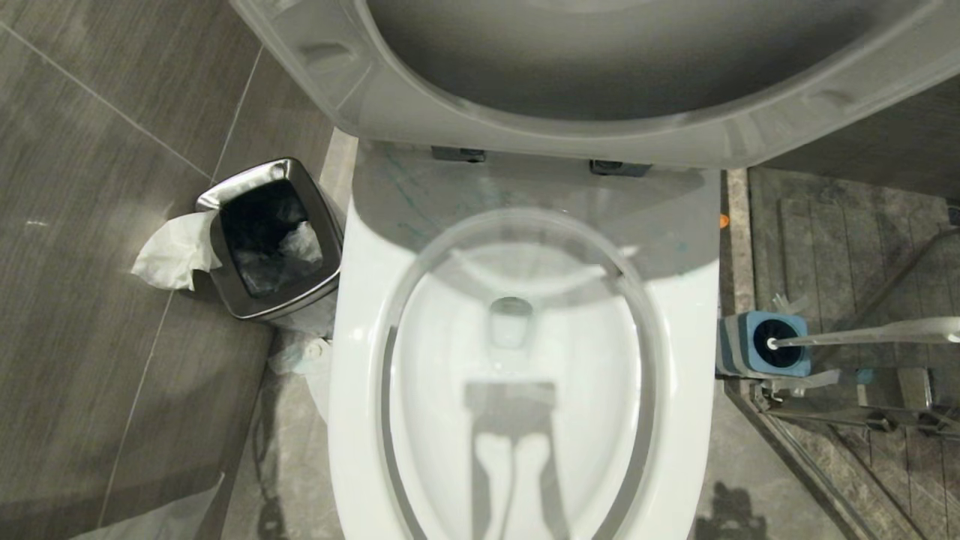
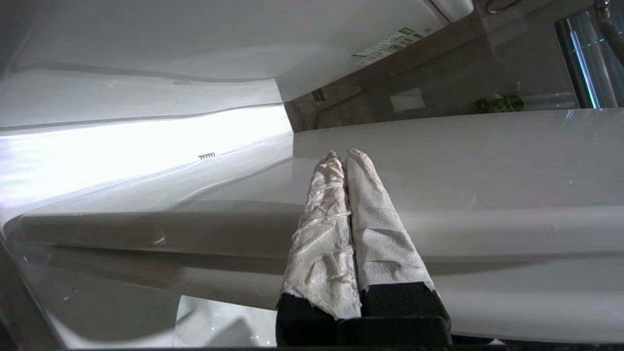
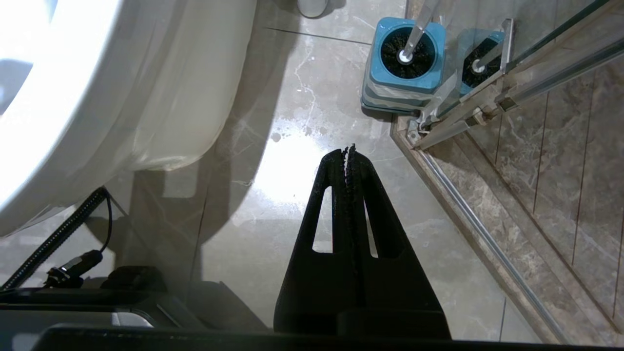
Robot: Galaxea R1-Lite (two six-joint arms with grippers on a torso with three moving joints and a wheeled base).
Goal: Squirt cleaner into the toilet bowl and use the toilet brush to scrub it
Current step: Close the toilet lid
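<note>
Toilet brush (image 3: pixel 407 46) stands in its blue holder (image 3: pixel 404 73) ahead of your right gripper (image 3: pixel 349 148), handle upright; both grippers clenched empty; right is nearer.

toilet bowl (image 1: pixel 360 315): glossy white | toilet brush (image 1: pixel 862 334): white handle, black bristles | holder (image 1: pixel 750 352): blue-grey stripes

Right of the toilet bowl (image 1: pixel 517 375), open floor leads me to the toilet brush (image 3: pixel 408 46); a glass door frame (image 3: pixel 463 112) crowds its far side.
</note>
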